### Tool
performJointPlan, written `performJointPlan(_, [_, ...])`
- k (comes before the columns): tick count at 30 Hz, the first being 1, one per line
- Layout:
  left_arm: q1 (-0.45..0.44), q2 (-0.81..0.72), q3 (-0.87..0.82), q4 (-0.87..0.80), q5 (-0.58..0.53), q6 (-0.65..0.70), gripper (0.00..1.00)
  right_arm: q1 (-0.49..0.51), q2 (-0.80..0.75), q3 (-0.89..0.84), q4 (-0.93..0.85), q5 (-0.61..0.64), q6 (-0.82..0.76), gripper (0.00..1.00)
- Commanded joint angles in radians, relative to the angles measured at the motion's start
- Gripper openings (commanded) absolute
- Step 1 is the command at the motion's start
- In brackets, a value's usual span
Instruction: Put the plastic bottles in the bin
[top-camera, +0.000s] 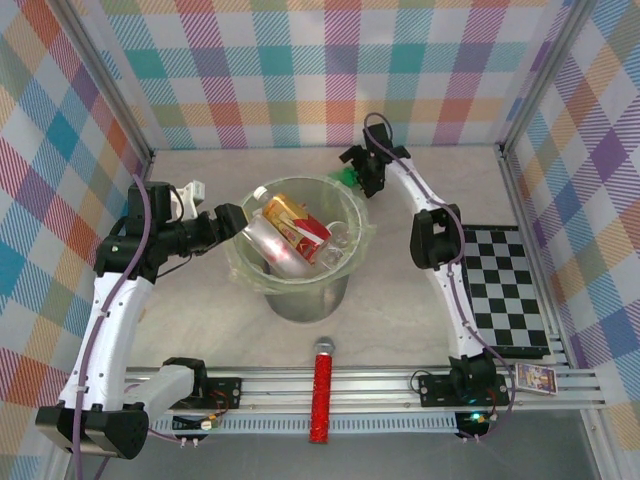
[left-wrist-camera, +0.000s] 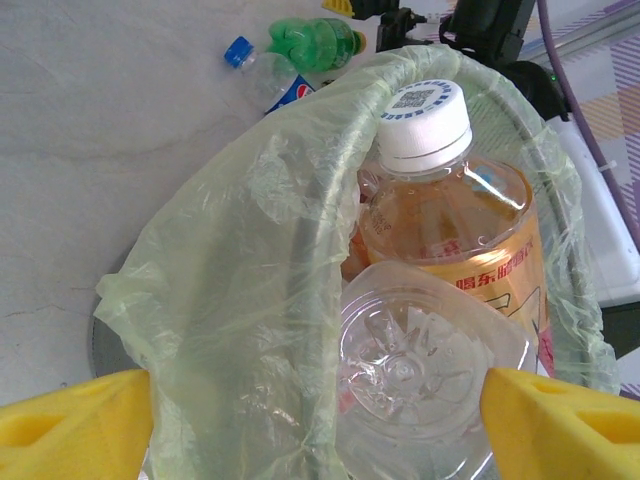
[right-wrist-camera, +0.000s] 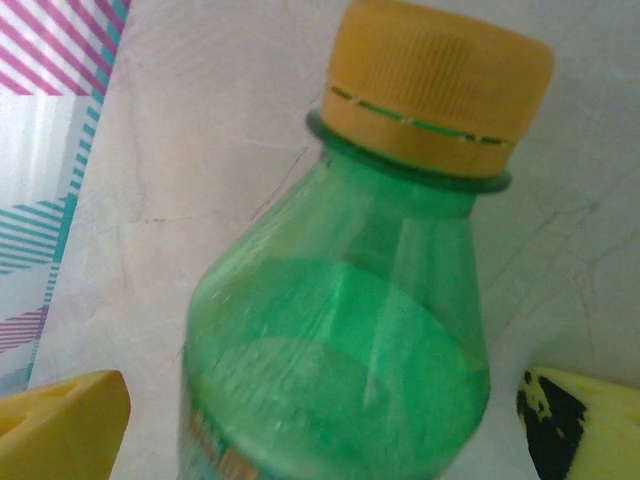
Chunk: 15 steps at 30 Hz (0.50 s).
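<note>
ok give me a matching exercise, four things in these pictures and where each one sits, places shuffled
1 green bottle
2 amber bottle with white cap
3 red glittery stick
4 checkerboard mat

a inside the bin
b on the table, right side
c on the table beyond the bin
d near edge, in front of the bin

Pairs: 1-c, 2-a, 3-d, 4-b

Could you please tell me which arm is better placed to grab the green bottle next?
Right. The right hand, open, straddles the green bottle beyond the bin; the left hand hangs open above the bin.
</note>
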Motion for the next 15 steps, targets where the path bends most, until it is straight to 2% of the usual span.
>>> performJointPlan(1, [0.008, 0.009, 0.027, -0.032, 0.002, -0.004, 0.84, 0.005, 0.031, 0.044, 0.027, -0.017, 0.026, 0.99])
performJointPlan(3, [0.008, 0.013, 0.029, -0.033, -0.002, -0.006, 0.84, 0.005, 0.039, 0.045, 0.030, -0.018, 0.030, 0.99])
performJointPlan(10, [0.008, 0.020, 0.044, -0.039, -0.009, -0.008, 0.84, -0.005, 0.014, 0.014, 0.036, -0.019, 0.030, 0.81])
performJointPlan(15, [0.008, 0.026, 0.053, -0.040, -0.015, -0.007, 0.84, -0.021, -0.034, -0.017, 0.024, -0.005, 0.003, 0.75])
